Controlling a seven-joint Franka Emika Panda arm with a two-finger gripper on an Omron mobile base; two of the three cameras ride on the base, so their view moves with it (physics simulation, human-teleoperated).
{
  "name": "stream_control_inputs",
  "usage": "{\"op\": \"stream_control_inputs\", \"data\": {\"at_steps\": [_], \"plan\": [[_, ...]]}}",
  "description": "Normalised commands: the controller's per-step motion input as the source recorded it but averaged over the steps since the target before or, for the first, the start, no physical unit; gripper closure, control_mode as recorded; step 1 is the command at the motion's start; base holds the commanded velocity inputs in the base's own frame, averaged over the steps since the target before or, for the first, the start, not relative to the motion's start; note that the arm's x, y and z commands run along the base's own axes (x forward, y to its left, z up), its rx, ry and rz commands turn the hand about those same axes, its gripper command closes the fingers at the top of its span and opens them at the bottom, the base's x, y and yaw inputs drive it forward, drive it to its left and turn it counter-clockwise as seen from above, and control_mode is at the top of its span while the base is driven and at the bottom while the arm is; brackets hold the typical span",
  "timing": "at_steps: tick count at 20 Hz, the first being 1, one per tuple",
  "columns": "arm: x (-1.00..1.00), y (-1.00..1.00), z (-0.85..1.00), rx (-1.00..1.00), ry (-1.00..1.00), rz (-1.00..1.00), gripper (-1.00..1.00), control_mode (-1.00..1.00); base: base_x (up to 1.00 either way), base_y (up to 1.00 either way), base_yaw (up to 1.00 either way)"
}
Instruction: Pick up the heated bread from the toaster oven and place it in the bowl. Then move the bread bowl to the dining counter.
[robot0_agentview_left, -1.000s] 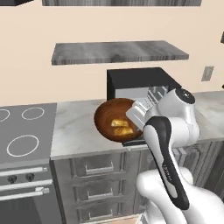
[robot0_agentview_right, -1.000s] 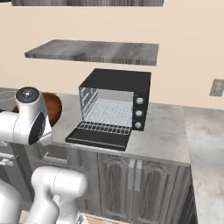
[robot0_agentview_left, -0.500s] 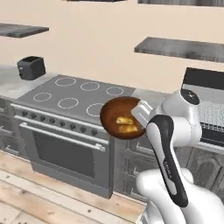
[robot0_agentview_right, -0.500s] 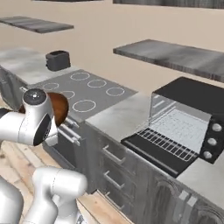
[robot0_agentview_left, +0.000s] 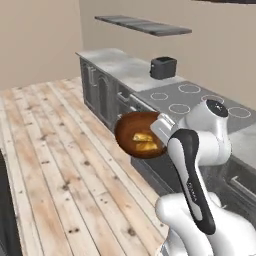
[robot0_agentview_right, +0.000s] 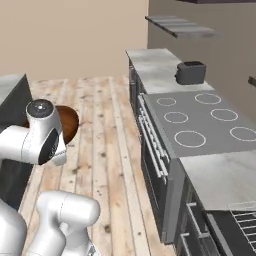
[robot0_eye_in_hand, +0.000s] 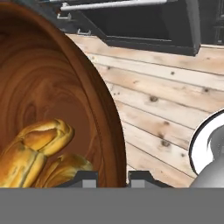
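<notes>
My gripper (robot0_agentview_left: 159, 129) is shut on the rim of the dark-brown wooden bowl (robot0_agentview_left: 134, 134) and holds it tilted above the wooden floor. The rim runs between my fingertips (robot0_eye_in_hand: 85, 177) in the hand view, where the gripper (robot0_eye_in_hand: 111, 178) sits at the bottom. Two golden bread pieces lie in the bowl (robot0_eye_in_hand: 52, 87): a browned bun (robot0_eye_in_hand: 39, 146) and a second lump (robot0_eye_in_hand: 65, 169); which is the heated bread I cannot tell. In the right base view the bowl (robot0_agentview_right: 71, 123) peeks out behind my arm. The toaster oven's open door with its rack (robot0_agentview_right: 246, 220) shows at the lower right.
A stove (robot0_agentview_right: 200, 120) with several rings and a black toaster (robot0_agentview_right: 191, 72) stand on the dark cabinet run. A light grey top on a dark base (robot0_agentview_right: 11, 85), seemingly the dining counter's corner, is at the left edge. Open plank floor (robot0_agentview_left: 55, 150) lies between.
The base has swung left, so both views slid from the toaster oven past the stove to the open floor. The bowl with the bread stayed in my gripper.
</notes>
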Motion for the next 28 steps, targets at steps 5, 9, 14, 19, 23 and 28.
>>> {"op": "stream_control_inputs", "data": {"at_steps": [5,9,14,19,23,28], "plan": [[0.00,0.00,0.00,0.00,0.00,0.00,1.00,1.00,0.48,0.50,0.73],[0.00,0.00,0.00,0.00,0.00,0.00,1.00,1.00,0.90,0.65,0.58],[0.00,0.00,0.00,0.00,0.00,0.00,1.00,1.00,1.00,0.46,0.37],[0.00,0.00,0.00,0.00,0.00,0.00,1.00,1.00,1.00,-0.35,0.30],[0.00,0.00,0.00,0.00,0.00,0.00,1.00,1.00,1.00,-0.61,0.39],[0.00,0.00,0.00,0.00,0.00,0.00,1.00,1.00,1.00,-0.64,0.43]]}}
